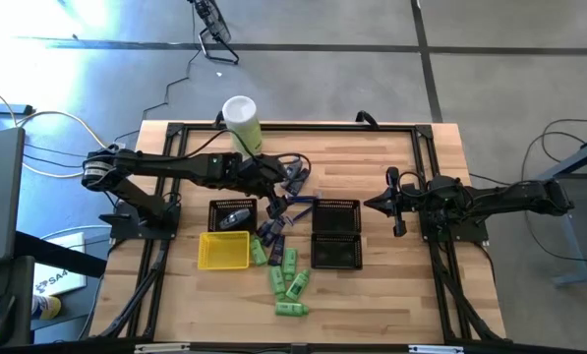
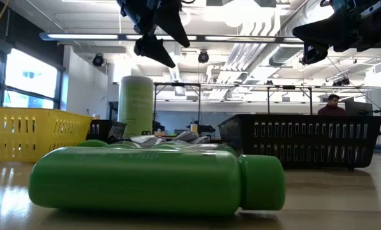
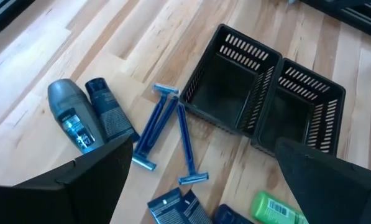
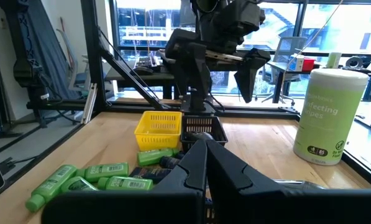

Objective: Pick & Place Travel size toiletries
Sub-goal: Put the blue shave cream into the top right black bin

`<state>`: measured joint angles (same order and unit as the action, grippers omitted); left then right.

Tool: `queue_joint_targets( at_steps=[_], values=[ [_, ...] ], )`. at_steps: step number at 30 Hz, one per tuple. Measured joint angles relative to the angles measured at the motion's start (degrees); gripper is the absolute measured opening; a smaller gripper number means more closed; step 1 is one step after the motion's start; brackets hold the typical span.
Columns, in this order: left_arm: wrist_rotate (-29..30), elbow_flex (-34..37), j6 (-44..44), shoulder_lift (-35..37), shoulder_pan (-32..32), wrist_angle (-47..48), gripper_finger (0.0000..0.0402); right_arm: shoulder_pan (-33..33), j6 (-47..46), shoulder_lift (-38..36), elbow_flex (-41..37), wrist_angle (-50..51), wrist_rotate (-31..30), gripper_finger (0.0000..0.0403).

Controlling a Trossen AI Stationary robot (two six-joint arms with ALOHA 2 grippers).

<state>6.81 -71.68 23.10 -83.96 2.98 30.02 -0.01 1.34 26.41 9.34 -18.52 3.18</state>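
Note:
Several bright green bottles (image 1: 286, 280) lie on their sides near the table's front, one of them close before the low camera (image 2: 158, 179). Beside them lie dark packets (image 1: 269, 232). A grey tube (image 3: 73, 116) and a dark tube (image 3: 109, 114) lie flat on the wood next to blue razors (image 3: 168, 122). My left gripper (image 1: 285, 182) hangs open above these things, clear of the table (image 2: 157, 35), its fingers wide apart (image 3: 204, 149) with nothing between them. My right gripper (image 1: 381, 204) is shut and held level at the table's right (image 4: 204, 163).
A yellow tray (image 1: 223, 250) and a small black basket (image 1: 232, 214) holding a dark item stand left of the toiletries. Two black baskets (image 1: 335, 234) stand side by side to their right. A tall pale-green canister (image 1: 242, 120) stands at the far edge.

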Motion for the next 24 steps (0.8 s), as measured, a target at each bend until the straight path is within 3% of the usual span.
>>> queue_joint_targets(
  at_steps=[24],
  values=[
    [0.2,2.8,10.8,-3.6,-6.4,0.9,0.0388,0.0,0.0,0.0,0.0,-0.2,0.0,0.0002]
  ],
)
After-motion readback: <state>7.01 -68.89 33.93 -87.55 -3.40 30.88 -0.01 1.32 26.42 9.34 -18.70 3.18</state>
